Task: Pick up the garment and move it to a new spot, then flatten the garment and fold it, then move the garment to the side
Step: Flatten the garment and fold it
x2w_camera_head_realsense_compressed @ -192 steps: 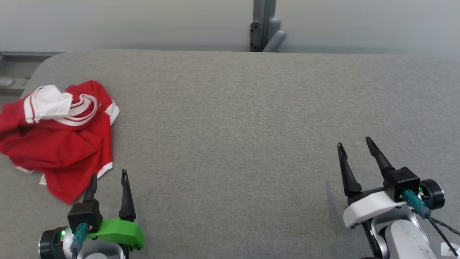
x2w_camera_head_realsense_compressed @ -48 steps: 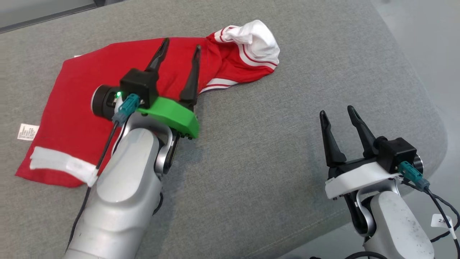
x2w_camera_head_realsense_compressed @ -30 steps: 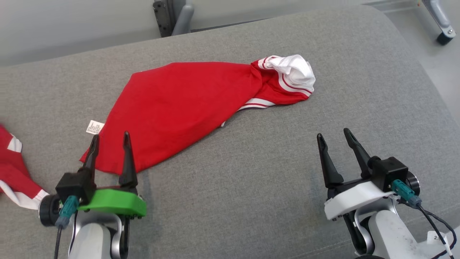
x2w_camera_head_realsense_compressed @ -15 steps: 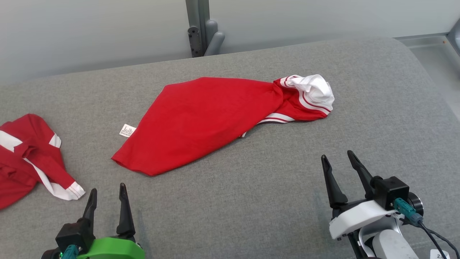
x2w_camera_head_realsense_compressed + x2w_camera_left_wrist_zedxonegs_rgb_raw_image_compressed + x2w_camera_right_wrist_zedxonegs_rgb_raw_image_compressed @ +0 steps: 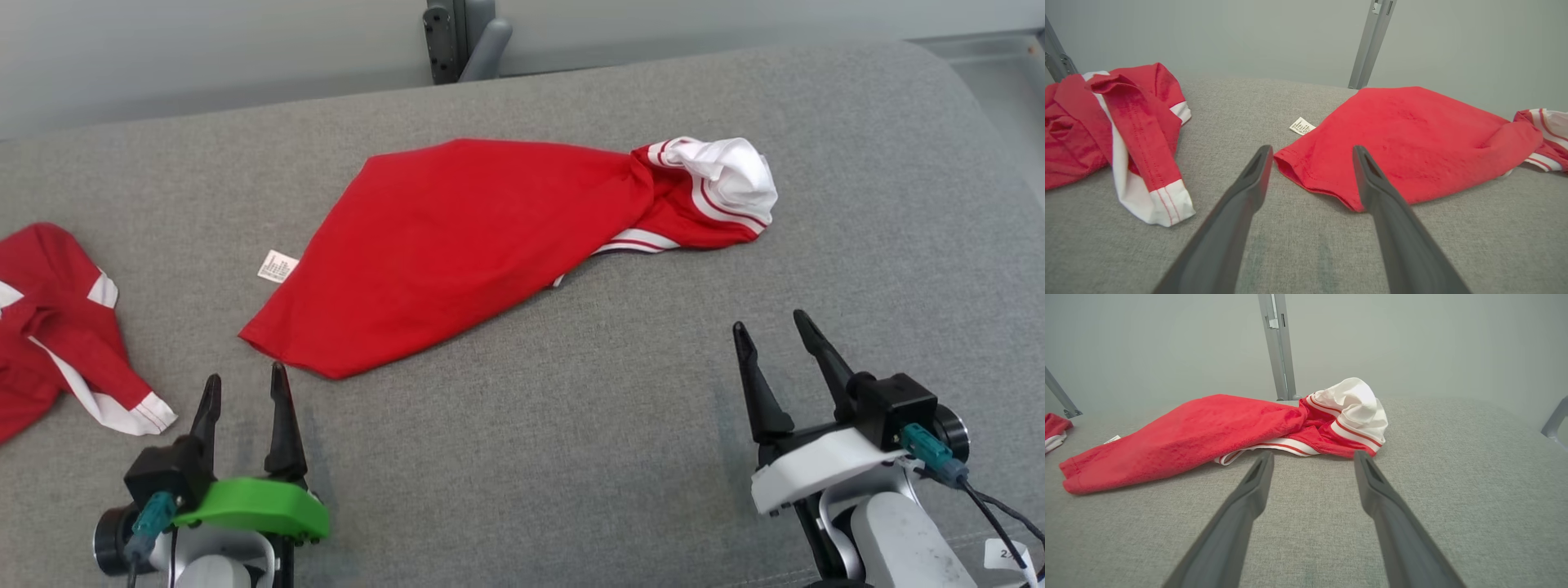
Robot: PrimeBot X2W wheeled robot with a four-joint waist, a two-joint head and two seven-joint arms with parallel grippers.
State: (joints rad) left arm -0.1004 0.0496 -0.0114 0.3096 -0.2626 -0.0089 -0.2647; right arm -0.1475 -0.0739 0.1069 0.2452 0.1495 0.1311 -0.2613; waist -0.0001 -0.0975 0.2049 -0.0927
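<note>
Left jaws have moved in toward the garment (image 5: 457,245) since a second and a half ago. They were over bare tabletop then; now they sit low at 7 o'clock, spread wide and holding nothing. The head camera swung too, so the whole picture has shifted. Right jaws are at 5 o'clock, also wide apart, over bare tabletop (image 5: 571,425).

The garment lies mid-tabletop, stretched from a hem corner near 8 o'clock to a bunched end (image 5: 731,175) at 2 o'clock. That end is a twist of white cloth and red-striped trim, and I honestly can't tell collar from sleeve in there. A bit more striped trim pokes out from under the red along the near edge, the rest of it hidden. There's a small white label (image 5: 276,266) beside the far-left edge, print too tiny to read. From the left wrist camera the hem corner sits right by the fingertips; touching or not, I can't say.

A second red-and-white garment (image 5: 57,327) at 9 o'clock is cut off by the frame edge.

The tabletop is grey woven fabric with a rounded corner at 1 o'clock. Behind it there's a plain pale wall (image 5: 204,57) and a grey metal post (image 5: 457,37) at 12 o'clock.
</note>
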